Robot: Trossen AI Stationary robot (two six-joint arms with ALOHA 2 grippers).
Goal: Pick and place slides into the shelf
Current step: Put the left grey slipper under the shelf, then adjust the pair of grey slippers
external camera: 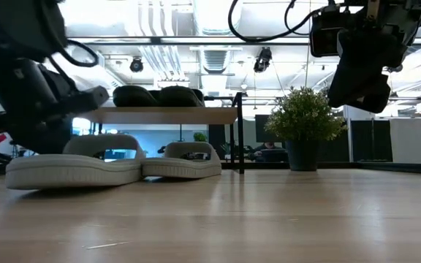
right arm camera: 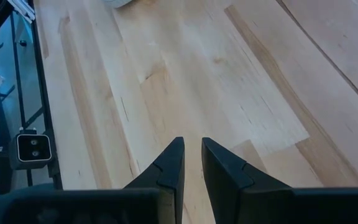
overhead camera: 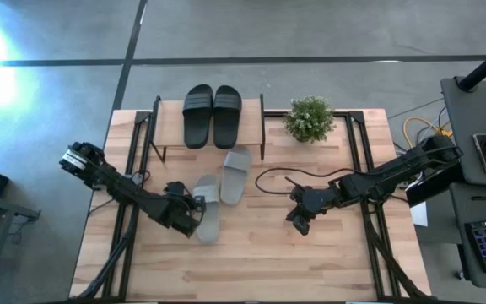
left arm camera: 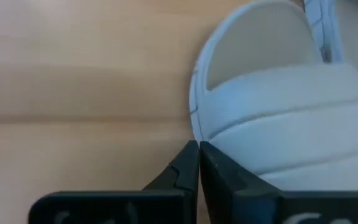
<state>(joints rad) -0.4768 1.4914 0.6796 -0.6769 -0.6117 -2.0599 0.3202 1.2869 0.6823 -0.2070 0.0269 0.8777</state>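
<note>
Table (overhead camera: 310,262): you see the whole wooden top only from above; the shelf stands at its far edge and serves as your landmark here.
Shelf (overhead camera: 262,127): black side frames and a light top board; the low view shows you the board edge-on with open space beneath it, which the overhead view hides.
Left arm: it reaches in to the table in front of the shelf, ending at the nearer grey slide.
Right arm: it waits well to the right of the shelf, in front of the plant (overhead camera: 310,118).
Black slides (overhead camera: 213,114): both lie side by side on the shelf's top board.
Grey slides (overhead camera: 234,173): one lies just in front of the shelf; the other (left arm camera: 278,118) lies nearer you, their sides touching.
Left gripper (left arm camera: 199,155): clenched fully, fingertips together at the nearer grey slide's rim; its wrist view shows you this, and whether it pinches the edge you cannot tell.
Right gripper (right arm camera: 191,152): fingers slightly parted, holding nothing, above bare wood.
</note>
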